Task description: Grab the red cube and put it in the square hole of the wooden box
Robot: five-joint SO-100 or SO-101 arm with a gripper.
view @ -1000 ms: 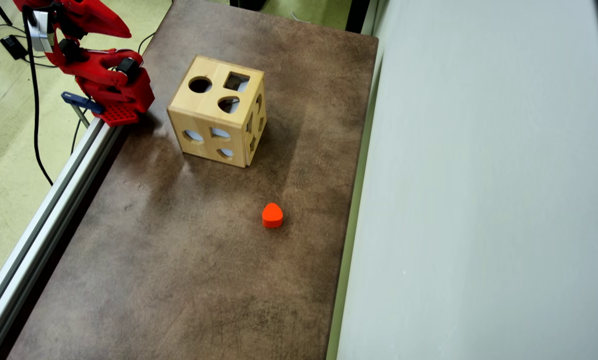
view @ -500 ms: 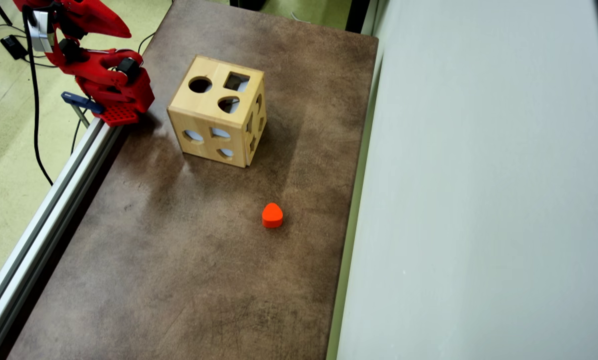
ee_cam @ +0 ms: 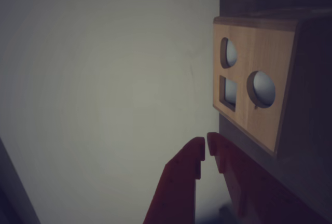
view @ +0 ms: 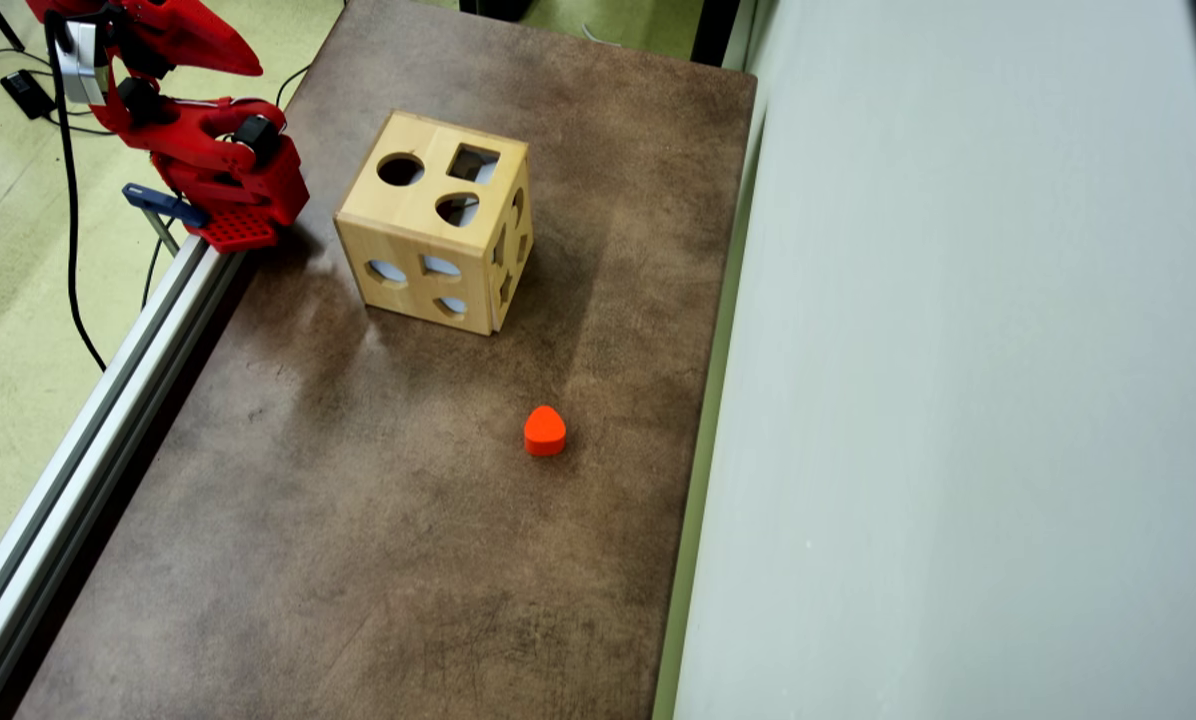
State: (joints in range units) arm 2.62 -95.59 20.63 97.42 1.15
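While red two-finger gripper sits nearly closed, empty, upper left overhead, I note pickup unstarted; no red cube visible, only orange-red teardrop block below light-tan wooden box; next: locate cube.

I work in what looks like a lab or workshop: my red printed arm is clamped to an aluminium rail beside a worn brown tabletop, with cables trailing over pale green flooring.

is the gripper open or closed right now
Shut and empty: in the wrist view the gripper's two red fingertips nearly touch, nothing between them.
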